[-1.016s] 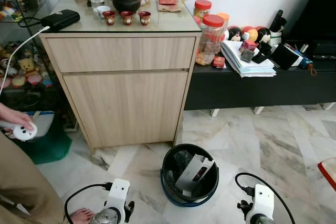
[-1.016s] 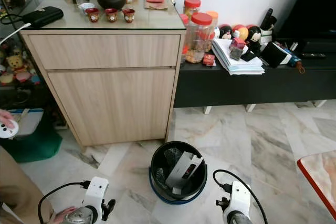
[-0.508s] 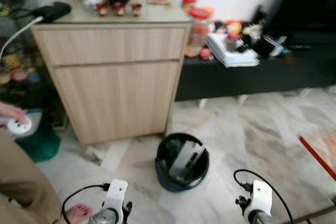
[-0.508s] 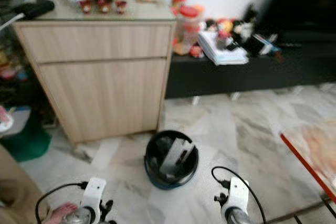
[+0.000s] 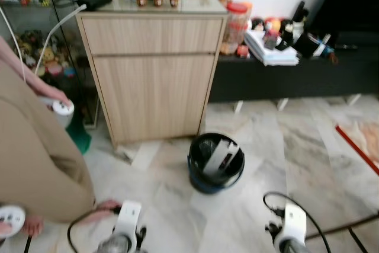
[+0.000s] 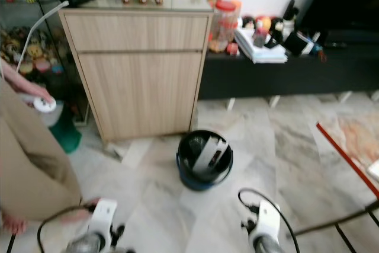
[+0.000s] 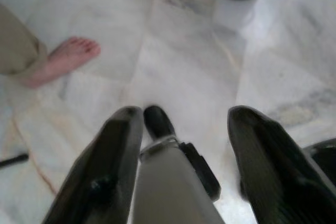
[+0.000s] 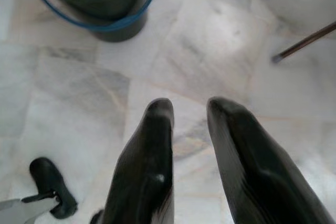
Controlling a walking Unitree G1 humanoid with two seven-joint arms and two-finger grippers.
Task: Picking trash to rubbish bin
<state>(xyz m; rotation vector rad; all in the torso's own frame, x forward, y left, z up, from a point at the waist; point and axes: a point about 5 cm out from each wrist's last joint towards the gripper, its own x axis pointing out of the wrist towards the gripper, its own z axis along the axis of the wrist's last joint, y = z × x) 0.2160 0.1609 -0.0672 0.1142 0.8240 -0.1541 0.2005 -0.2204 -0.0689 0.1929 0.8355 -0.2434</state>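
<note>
Black and ringed with blue at its base, the rubbish bin (image 5: pixel 216 163) stands on the marble floor (image 5: pixel 296 158) before the wooden cabinet (image 5: pixel 151 69), well ahead of both hands and between them. Inside it a white carton (image 5: pixel 219 157) leans among dark trash. The left hand (image 7: pixel 181 129) hangs spread above the floor near a person's bare foot (image 7: pixel 65 59); the right hand (image 8: pixel 189 111) hangs narrowly parted, holding nothing.

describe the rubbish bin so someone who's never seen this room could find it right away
Find the tall wooden cabinet against the wall, beside the low black bench. On the marble floor just before the cabinet's right front corner stands the bin: small, round and black with a blue rim, a grey-white box sticking out of it.
</note>
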